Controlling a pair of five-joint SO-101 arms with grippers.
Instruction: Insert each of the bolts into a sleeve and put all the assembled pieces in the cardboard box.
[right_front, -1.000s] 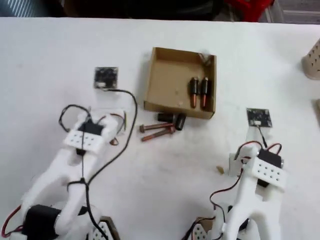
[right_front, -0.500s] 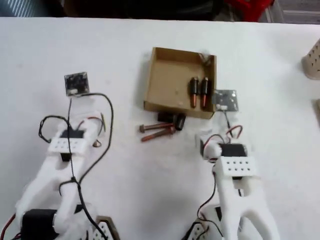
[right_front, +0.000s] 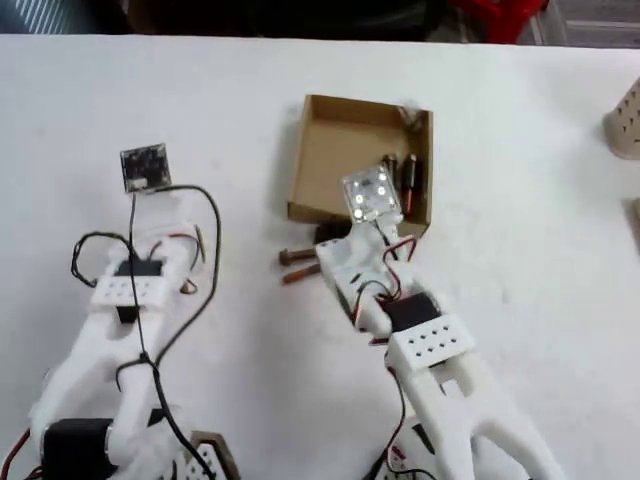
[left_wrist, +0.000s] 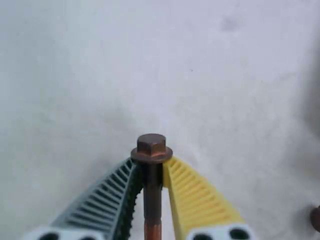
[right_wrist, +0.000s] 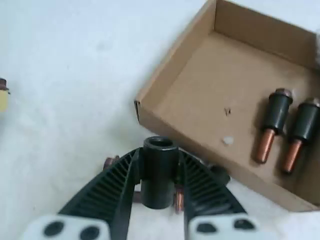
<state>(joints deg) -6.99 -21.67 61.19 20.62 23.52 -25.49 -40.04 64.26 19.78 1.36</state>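
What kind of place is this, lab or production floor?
Likely a robotics lab bench, not production: a white table, a small white left arm and right arm with loose wiring, and a cardboard box holding two sleeved bolts.

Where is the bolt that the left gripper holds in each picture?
Left wrist view: the bolt stands clamped between the left gripper's grey and yellow fingers.
High view: a small brown spot left of the cardboard box.
Right wrist view: its head at the edge, by a yellow finger.
Shared landmark: that yellow finger in both wrist views.
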